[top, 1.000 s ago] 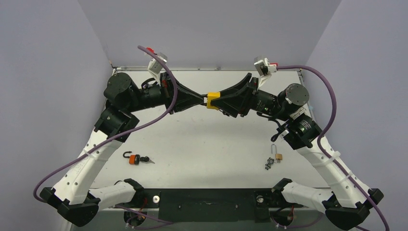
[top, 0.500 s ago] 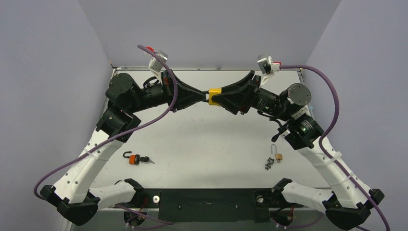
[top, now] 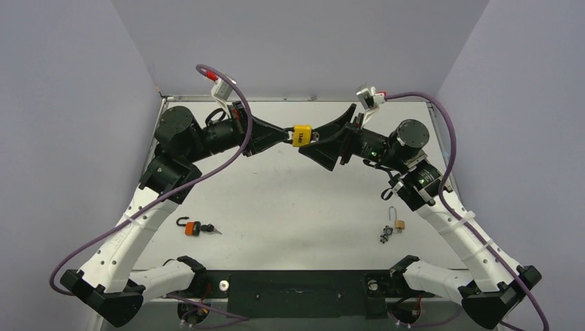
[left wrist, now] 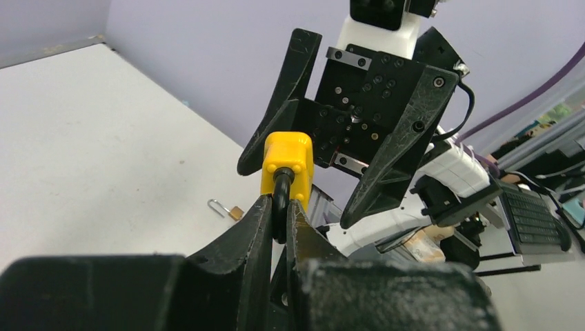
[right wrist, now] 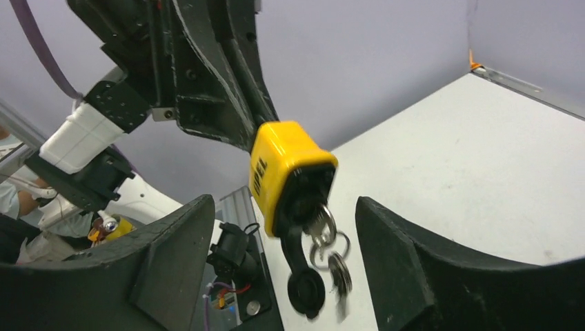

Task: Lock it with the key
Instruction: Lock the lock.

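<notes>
A yellow padlock [top: 301,134] hangs in the air above the table's far middle. My left gripper [left wrist: 279,207] is shut on its black shackle [left wrist: 279,203], and the yellow body [left wrist: 287,157] sticks out past the fingertips. My right gripper [right wrist: 284,227] is open, its fingers wide on either side of the lock body [right wrist: 283,169] without touching it. A key on a ring [right wrist: 324,241] sits in the keyhole at the lock's underside, with a second key and a black dust cap [right wrist: 305,289] dangling, blurred.
An orange padlock with an open shackle and a key [top: 193,227] lies on the table near the left. A small brass padlock [top: 397,221] and a bunch of keys [top: 385,235] lie near the right. The brass lock also shows in the left wrist view [left wrist: 231,210].
My right gripper has opened and let go of the yellow lock; it had closed on it before. The lock stays in my left gripper, and the keys swing below it.
</notes>
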Controlling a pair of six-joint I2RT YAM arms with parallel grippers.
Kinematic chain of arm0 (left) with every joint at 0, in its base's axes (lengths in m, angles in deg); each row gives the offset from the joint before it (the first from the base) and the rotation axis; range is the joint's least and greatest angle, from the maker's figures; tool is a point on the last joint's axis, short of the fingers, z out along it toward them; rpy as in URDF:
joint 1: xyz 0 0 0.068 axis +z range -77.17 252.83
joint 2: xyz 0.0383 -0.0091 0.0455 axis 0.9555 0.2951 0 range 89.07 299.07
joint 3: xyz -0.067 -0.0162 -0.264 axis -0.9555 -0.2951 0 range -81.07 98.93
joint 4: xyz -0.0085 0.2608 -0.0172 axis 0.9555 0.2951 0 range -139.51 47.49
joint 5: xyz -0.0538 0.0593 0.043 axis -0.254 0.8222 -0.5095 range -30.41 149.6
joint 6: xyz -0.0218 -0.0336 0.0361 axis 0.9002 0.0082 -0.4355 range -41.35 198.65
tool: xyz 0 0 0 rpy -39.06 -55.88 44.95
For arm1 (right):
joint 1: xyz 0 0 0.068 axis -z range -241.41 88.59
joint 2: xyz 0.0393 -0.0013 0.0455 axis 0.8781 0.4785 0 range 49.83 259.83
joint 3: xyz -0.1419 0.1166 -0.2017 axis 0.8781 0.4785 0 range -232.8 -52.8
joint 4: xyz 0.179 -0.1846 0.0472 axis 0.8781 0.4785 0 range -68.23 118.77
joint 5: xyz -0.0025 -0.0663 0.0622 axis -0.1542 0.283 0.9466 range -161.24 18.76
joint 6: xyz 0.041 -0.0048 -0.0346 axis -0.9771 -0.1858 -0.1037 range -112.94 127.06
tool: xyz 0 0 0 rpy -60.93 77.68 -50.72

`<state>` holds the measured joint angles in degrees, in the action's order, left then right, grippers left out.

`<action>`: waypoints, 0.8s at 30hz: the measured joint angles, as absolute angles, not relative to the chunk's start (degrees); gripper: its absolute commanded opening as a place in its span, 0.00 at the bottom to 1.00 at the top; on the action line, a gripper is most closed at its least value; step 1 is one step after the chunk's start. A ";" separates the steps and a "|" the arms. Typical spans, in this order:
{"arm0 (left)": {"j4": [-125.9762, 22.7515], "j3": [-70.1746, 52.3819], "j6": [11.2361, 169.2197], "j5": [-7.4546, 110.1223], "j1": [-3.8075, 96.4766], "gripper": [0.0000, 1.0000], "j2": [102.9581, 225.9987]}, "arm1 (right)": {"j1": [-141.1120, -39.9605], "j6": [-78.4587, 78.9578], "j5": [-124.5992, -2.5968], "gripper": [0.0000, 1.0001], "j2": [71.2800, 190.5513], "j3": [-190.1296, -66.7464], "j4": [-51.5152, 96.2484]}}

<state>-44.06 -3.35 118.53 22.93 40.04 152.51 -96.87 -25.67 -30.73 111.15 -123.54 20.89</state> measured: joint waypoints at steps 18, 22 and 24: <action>-40.89 -1.87 118.92 17.27 44.82 0.00 152.56 | -83.93 -43.37 -17.18 0.57 108.03 -114.50 -4.32; -40.93 -0.64 119.03 15.15 44.82 0.00 152.58 | -84.04 -44.62 -15.93 0.53 108.84 -114.47 -6.70; -41.17 -0.34 119.36 14.14 44.82 0.00 152.56 | -84.50 -44.68 -15.62 0.52 109.36 -114.47 -6.98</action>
